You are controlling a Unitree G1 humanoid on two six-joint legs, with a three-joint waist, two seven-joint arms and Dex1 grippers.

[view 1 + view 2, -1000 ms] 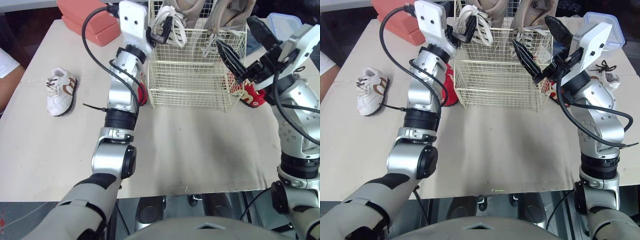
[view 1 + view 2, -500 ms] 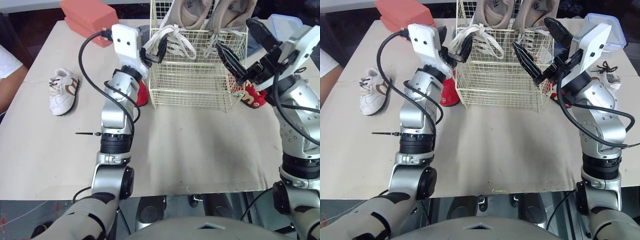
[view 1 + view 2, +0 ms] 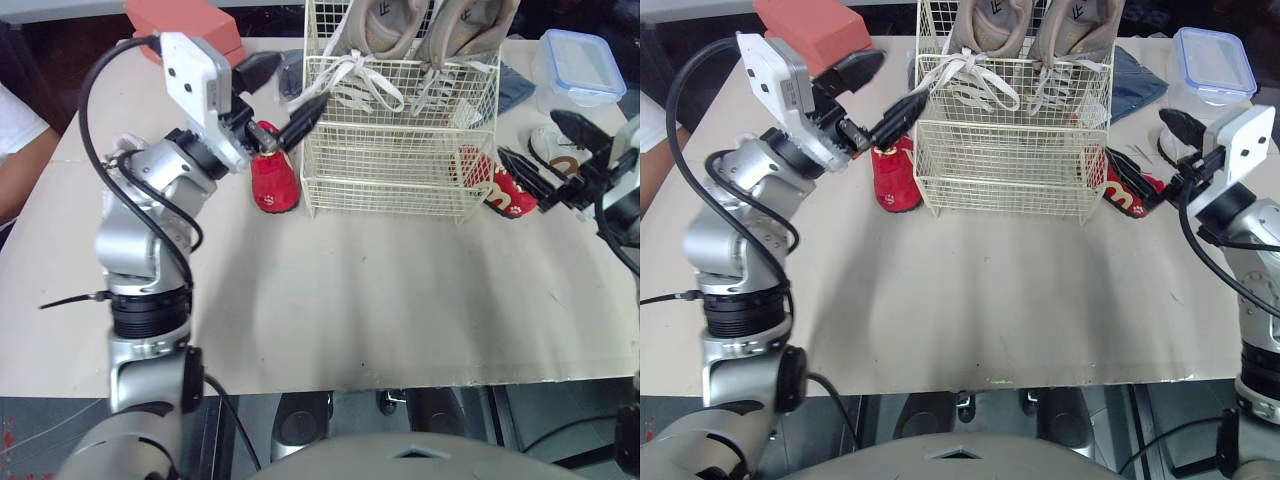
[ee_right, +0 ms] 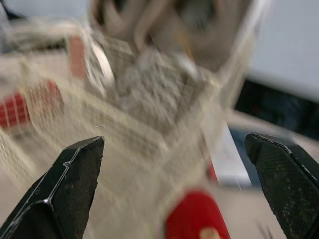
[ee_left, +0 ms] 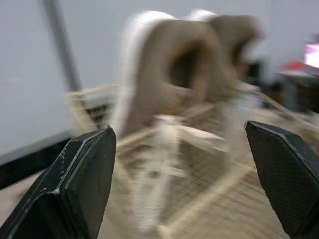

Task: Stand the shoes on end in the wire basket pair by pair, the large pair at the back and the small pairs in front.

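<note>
Already the large beige sneakers (image 3: pixel 420 25) stand on end at the wire basket's (image 3: pixel 400 170) back, so the left hand (image 3: pixel 302 77) and right hand (image 3: pixel 525 132), both wide open and empty, flank it near the red shoes (image 3: pixel 273 180) on the table (image 3: pixel 380 300).

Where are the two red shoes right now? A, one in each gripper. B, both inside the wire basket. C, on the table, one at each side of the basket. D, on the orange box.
C: one red shoe lies on the table left of the wire basket, the other red shoe on its right, both outside the wires.
</note>
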